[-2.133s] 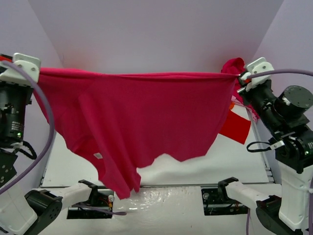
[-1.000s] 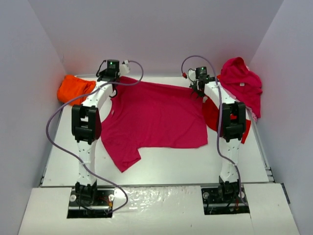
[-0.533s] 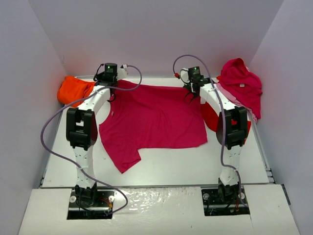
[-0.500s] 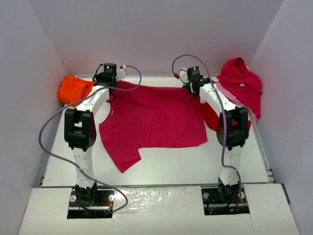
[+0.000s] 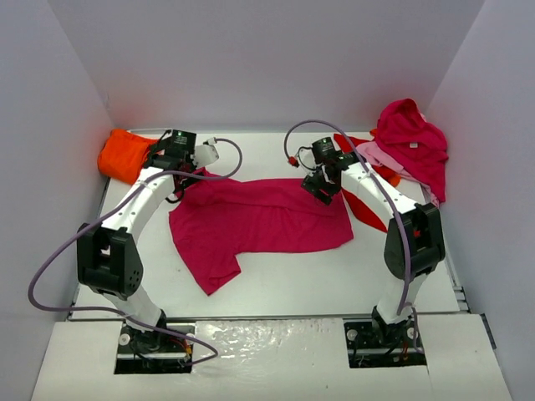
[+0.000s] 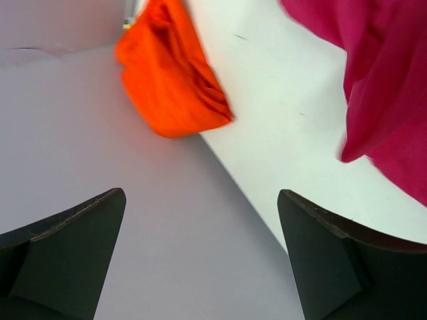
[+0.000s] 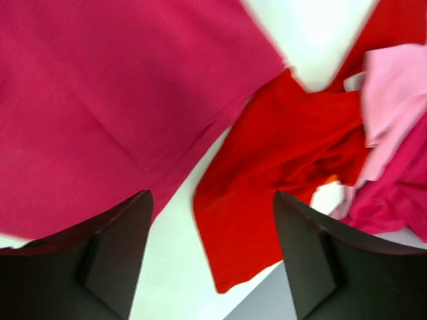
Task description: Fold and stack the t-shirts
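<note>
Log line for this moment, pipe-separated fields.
left claw: open, empty | right claw: open, empty | crimson t-shirt: lying on table | orange t-shirt: far left corner | other shirts: heaped far right

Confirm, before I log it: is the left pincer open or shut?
Open: the left pincer shows both fingers wide apart in its wrist view, with nothing between them.

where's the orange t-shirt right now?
Top view: the crumpled orange cloth t-shirt lies in the far-left corner, left of the spread magenta cloth t-shirt.
</note>
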`<action>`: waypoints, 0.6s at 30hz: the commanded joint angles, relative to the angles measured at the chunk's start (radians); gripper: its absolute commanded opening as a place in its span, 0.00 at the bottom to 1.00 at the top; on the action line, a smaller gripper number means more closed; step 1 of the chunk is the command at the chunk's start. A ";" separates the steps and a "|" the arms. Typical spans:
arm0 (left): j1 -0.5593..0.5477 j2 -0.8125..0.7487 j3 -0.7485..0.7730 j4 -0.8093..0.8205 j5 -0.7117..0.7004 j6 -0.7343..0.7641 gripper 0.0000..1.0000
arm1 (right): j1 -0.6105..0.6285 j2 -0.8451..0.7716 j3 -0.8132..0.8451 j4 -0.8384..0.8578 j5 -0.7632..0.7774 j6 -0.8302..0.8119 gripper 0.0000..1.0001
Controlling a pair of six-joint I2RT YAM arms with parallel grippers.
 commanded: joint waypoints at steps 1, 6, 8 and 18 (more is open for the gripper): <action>0.034 -0.112 0.110 -0.243 0.170 -0.163 0.97 | -0.005 -0.124 -0.037 -0.143 -0.100 -0.004 0.73; 0.042 -0.102 0.200 -0.267 0.198 -0.176 0.97 | -0.013 -0.133 0.007 -0.177 -0.090 -0.026 0.53; 0.043 -0.069 0.228 -0.225 0.158 -0.164 0.97 | -0.027 -0.100 0.045 -0.158 -0.064 -0.024 0.40; 0.042 0.405 0.679 -0.294 0.157 -0.190 0.93 | -0.073 0.306 0.470 -0.143 0.046 0.071 0.05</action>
